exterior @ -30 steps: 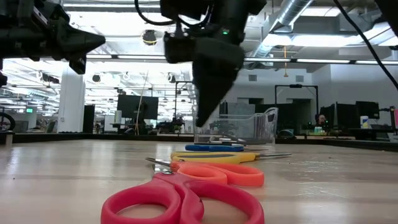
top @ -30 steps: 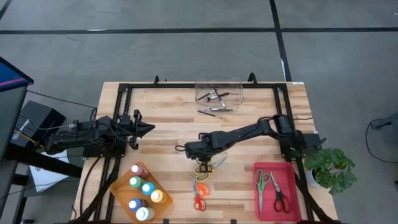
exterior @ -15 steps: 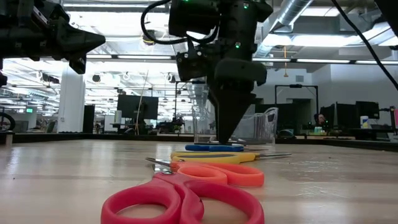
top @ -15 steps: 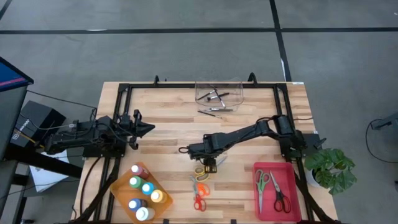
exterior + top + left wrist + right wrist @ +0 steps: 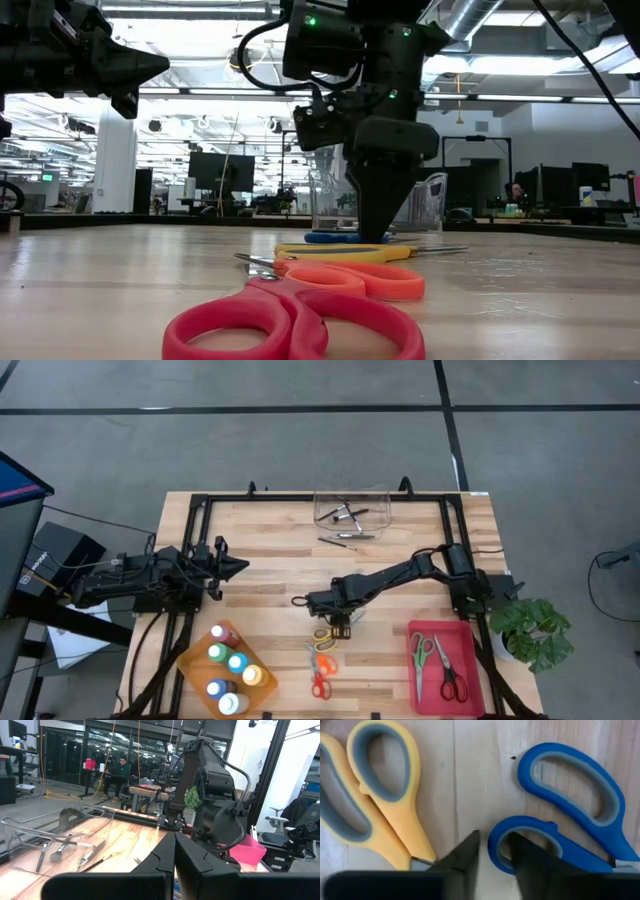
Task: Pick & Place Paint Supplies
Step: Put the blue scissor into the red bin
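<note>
A grey floor is seen around the wooden table, which is fenced by a black frame. At its left side the left gripper is parked above the wood, its fingers pressed together on nothing. Below it an orange tray holds the paint bottles. At centre the right gripper is lowered onto the blue scissors, just beside the yellow scissors; its fingers straddle the rim of one blue handle loop, part-open and not yet clamped. The scissors are judged light, rigid and smooth-handled, so the loop rim is the best hold. At right, a red tray already holds two pairs.
</note>
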You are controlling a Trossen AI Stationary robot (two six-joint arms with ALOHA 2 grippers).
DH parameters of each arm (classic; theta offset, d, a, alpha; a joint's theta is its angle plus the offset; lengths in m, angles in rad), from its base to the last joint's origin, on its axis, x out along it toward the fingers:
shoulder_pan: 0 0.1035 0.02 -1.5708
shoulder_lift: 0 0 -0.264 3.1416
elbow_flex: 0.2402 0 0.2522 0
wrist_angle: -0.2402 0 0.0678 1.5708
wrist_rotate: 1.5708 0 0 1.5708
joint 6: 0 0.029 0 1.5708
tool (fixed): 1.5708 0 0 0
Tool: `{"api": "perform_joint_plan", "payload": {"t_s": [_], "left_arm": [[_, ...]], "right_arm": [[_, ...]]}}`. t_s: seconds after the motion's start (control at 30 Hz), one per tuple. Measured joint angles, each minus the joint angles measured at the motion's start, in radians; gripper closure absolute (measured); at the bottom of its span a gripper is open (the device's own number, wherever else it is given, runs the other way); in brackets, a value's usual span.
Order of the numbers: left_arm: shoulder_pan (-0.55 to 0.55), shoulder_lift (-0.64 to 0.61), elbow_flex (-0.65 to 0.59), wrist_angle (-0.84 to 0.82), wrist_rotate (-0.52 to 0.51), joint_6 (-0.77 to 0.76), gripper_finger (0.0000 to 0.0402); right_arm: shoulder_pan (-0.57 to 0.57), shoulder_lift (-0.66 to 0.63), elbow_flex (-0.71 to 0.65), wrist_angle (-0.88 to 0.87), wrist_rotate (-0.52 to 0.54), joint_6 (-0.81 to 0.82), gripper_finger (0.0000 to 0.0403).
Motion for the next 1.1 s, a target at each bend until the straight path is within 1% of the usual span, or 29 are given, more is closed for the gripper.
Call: {"api": "perform_joint_plan", "payload": {"t_s": [0.07,0.1,0.13,0.27,0.33,0.63,0.93,1.1], "left_arm": [[0.0,0.0,0.0,0.0,0.0,0.0,0.0402],[0.0,0.0,0.0,0.0,0.0,0.0,0.0401],[0.0,0.0,0.0,0.0,0.0,0.0,0.0401],[0.0,0.0,0.0,0.0,0.0,0.0,0.0401],[0.0,0.0,0.0,0.0,0.0,0.0,0.0401],[0.0,0.0,0.0,0.0,0.0,0.0,0.0402],[0.0,0.0,0.0,0.0,0.0,0.0,0.0401],[0.0,0.0,0.0,0.0,0.0,0.0,0.0401]], "right_arm": [[-0.005,0.001,0.0,-0.005,0.004,-0.011,0.036],[-0.01,0.001,0.0,-0.006,0.003,-0.013,0.0377],[-0.016,0.001,0.0,-0.008,0.0,-0.013,0.0384],[-0.023,0.002,-0.001,-0.009,-0.004,-0.012,0.0375],[-0.023,0.002,-0.001,-0.01,-0.005,-0.024,0.0387],[-0.023,-0.003,-0.003,-0.009,-0.002,-0.029,0.0388],[-0.011,0.003,0.043,-0.034,0.021,-0.063,0.0388],[0.0,0.003,0.082,-0.089,0.021,-0.063,0.0388]]}}
